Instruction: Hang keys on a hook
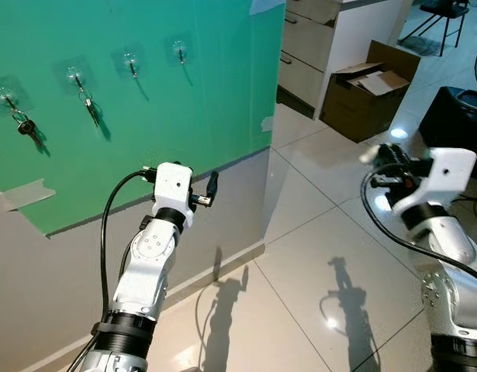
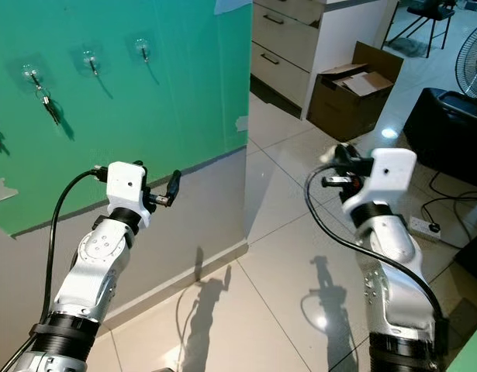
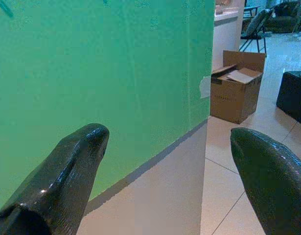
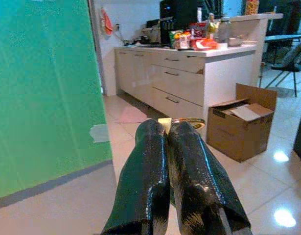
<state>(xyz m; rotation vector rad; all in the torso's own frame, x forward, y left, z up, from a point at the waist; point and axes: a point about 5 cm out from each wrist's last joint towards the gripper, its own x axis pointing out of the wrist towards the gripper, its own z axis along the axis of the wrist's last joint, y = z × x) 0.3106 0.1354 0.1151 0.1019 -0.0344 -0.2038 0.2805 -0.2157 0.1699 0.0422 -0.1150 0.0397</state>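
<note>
A green board [image 1: 184, 116] on the wall carries a row of clear hooks. Keys [image 1: 25, 124] hang from the leftmost hook [image 1: 7, 94], and more keys [image 1: 89, 105] hang from the second hook [image 1: 74, 75]. The third hook [image 1: 130, 58] and the fourth hook [image 1: 178, 50] are bare. My left gripper [image 3: 167, 142] is open and held up below the board, pointing along the wall. My right gripper [image 4: 167, 127] is raised to the right over the floor tiles, away from the board. It is shut on a gold key ring [image 4: 188, 120] that peeks out at its tips.
An open cardboard box [image 1: 374, 97] stands on the tiles by a white drawer cabinet [image 1: 316, 46]. A black case [image 1: 455, 116] sits at the far right, with a power strip [image 2: 420, 226] and cables on the floor beside it. A chair [image 1: 444, 15] stands in the back.
</note>
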